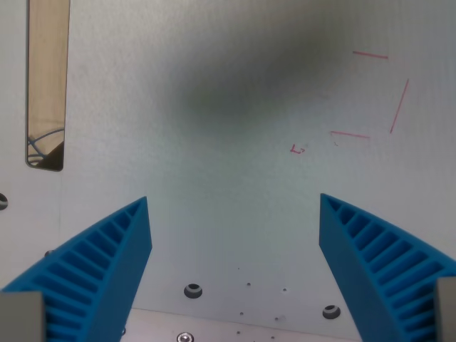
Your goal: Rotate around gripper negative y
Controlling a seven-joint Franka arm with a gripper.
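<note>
Claw (235, 214) hangs released and empty over the pale worktop (228, 164), its blue fingers (107, 263) wide apart. Red marks (377, 92) lie far right. The turn seems in hand; next calls for pure wrist tilting without drifting.

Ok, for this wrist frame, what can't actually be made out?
- Gripper: the blue ribbed jaws stand wide apart with nothing between them, but their bases are cut off by the wrist view's bottom edge.
- Slot at the wrist view's left: cut off by the top edge; what lies behind it is unclear.
- Red pen marks: too faint and small to read.
- Dark blurred shadow: its source is out of frame.
</note>
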